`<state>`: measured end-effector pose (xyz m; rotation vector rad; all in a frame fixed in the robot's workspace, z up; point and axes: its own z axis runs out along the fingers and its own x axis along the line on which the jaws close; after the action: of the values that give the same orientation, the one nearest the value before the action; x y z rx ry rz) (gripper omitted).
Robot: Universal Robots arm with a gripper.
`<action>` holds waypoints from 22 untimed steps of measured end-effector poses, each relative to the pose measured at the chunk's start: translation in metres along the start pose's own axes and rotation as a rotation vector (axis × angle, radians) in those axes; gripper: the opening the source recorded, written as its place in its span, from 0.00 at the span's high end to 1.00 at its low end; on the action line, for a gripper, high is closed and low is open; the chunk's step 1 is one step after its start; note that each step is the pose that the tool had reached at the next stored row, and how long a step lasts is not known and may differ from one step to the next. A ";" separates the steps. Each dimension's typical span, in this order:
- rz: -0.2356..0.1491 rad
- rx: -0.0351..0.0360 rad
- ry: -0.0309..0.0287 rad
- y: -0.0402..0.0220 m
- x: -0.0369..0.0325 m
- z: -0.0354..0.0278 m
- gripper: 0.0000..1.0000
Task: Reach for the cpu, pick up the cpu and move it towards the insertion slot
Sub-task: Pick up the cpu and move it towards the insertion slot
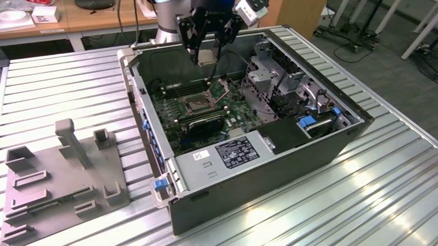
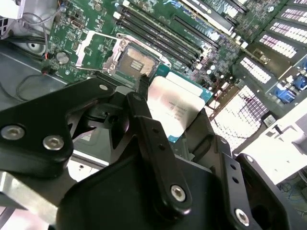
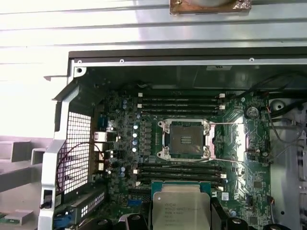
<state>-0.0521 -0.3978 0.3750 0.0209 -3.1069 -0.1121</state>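
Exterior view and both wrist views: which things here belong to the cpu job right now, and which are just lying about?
In the job:
- cpu, held by the gripper above the open case
- insertion slot, open, nothing in it

Lying about:
- grey fixture plate on the table, at the exterior view's left
- memory slots
- white-labelled metal box

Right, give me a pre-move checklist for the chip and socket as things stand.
1. Grip on the cpu: ok, it sits between the fingers of the gripper, raised above the board.
2. The insertion slot uncovered: ok, its frame is swung open and the dark contact area is exposed.
3. Socket free of objects: ok, nothing lies on it in both wrist views.
4. Chip over the socket: not ok, it hangs off to one side of it.
5. Chip orientation against the socket: cannot tell.
6. Computer case open on top: ok.
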 end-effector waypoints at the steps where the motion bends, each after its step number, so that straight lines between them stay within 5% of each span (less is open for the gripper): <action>1: 0.000 0.0000 -0.0001 0.0015 0.0000 0.0002 0.45; 14: 0.000 0.0000 -0.0001 0.0156 -0.0003 0.0014 0.45; 15: 0.000 0.0001 0.0000 0.0177 -0.0003 0.0015 0.45; 17: 0.000 0.0000 0.0000 0.0328 -0.0007 0.0028 0.45; 22: 0.000 -0.0001 -0.0001 0.0379 -0.0008 0.0033 0.45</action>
<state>-0.0519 -0.3597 0.3744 0.0208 -3.1070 -0.1122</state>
